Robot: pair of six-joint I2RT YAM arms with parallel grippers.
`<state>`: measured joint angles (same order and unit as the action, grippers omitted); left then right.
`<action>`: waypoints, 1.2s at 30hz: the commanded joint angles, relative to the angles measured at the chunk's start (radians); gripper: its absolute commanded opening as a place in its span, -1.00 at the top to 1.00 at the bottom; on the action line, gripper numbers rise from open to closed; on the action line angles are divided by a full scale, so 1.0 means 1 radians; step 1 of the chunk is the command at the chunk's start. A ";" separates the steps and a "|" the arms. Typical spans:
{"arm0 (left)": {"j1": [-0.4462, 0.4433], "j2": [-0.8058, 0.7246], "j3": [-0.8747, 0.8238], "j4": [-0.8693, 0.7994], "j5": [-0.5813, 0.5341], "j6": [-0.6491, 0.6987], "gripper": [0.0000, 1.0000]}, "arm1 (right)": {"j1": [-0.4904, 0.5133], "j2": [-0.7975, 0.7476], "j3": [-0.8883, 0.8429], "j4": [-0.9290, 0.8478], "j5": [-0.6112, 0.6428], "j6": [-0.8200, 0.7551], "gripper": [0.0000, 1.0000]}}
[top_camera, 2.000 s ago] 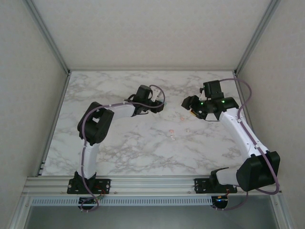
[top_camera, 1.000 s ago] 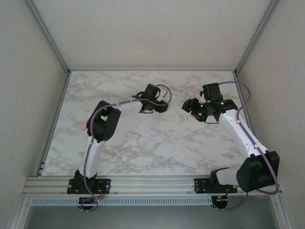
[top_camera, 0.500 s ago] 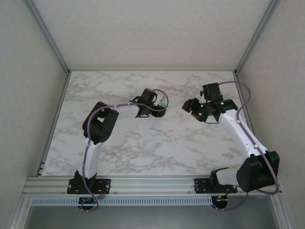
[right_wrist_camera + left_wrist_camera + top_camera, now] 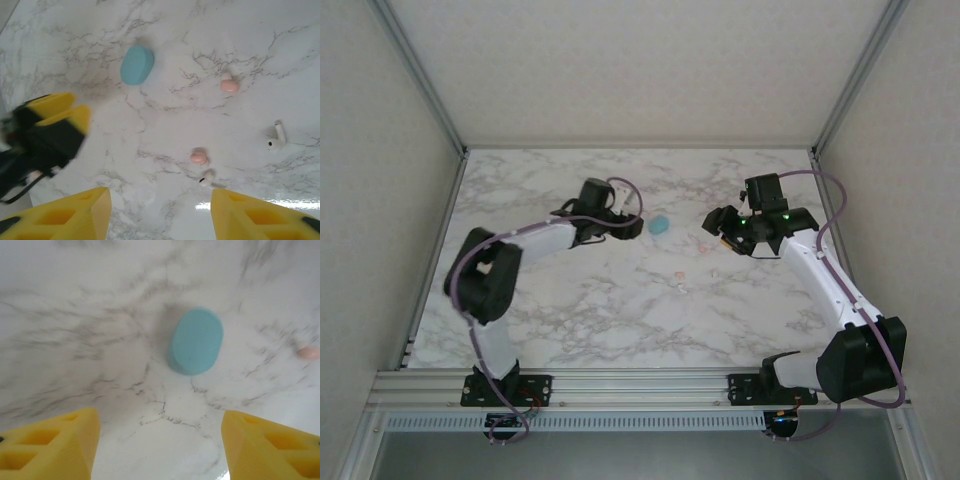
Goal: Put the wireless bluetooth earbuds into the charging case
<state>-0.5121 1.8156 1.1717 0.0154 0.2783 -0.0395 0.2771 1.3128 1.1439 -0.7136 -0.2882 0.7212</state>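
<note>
Low in the left wrist view, the left gripper point(image 4: 160, 452) has its yellow fingers spread wide with nothing between them. Straight ahead, upper centre, the teal charging case point(image 4: 196, 341) lies shut on the marble table point(image 4: 75, 340). Its long axis points away from the jaws, leaning slightly right, so they would close across its narrow width.

In the right wrist view, the right gripper point(image 4: 160, 215) is also spread and empty. Just above it lie the near white earbud point(image 4: 206, 178) and near pink earbud point(image 4: 198, 158). The far white earbud point(image 4: 276, 140) and far pink earbud point(image 4: 229, 86) lie higher. The right arm looks nearer the earbuds, the left nearer the case.
</note>
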 commanded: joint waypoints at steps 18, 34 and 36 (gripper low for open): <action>0.523 -0.147 -0.020 -0.573 -0.364 -0.439 -0.43 | -0.007 0.097 0.050 0.048 -0.091 -0.028 -0.12; 0.546 0.089 0.158 -0.640 -0.392 -0.586 -0.51 | -0.007 0.070 0.022 0.045 -0.080 -0.011 -0.13; 0.546 0.097 0.163 -0.649 -0.406 -0.600 -0.52 | -0.007 0.068 0.020 0.042 -0.076 -0.008 -0.13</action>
<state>0.0246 1.8988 1.3041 -0.5732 -0.0891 -0.5930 0.2771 1.4044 1.1603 -0.6689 -0.3672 0.7086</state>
